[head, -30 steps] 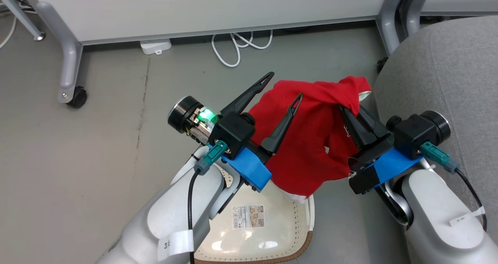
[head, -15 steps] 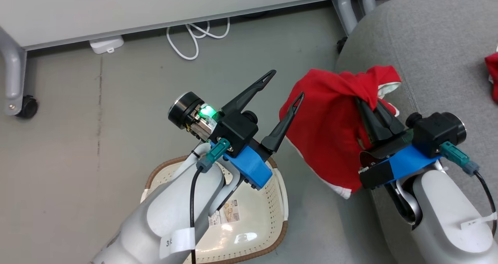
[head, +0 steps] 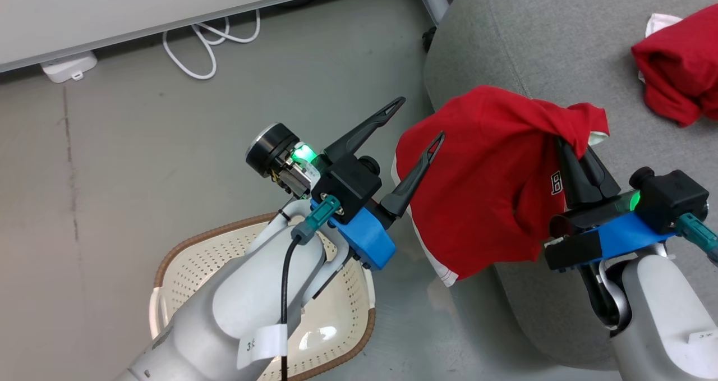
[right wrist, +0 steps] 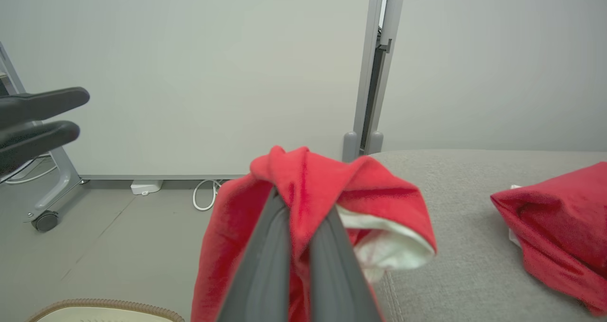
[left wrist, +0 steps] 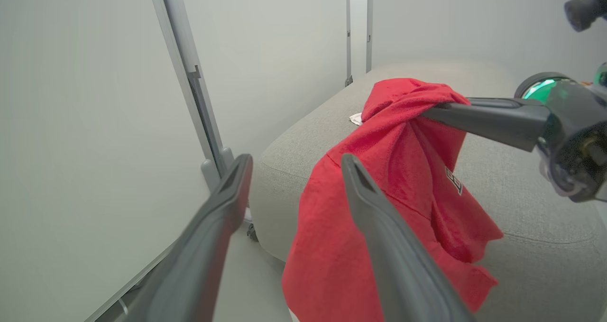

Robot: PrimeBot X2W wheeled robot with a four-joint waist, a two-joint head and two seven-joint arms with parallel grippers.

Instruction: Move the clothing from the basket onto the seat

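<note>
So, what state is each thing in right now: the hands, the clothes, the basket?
left hand: open, empty.
right hand: shut on the held garment.
held garment: hanging in the air at the seat edge.
other garment: lying crumpled on the seat.
basket: on the floor, no clothing showing inside.

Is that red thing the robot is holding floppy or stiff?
Probably floppy: the red garment sags in folds below the right gripper pinching its top. Likely light, since one small pinch holds it. It should slump on the seat.
</note>
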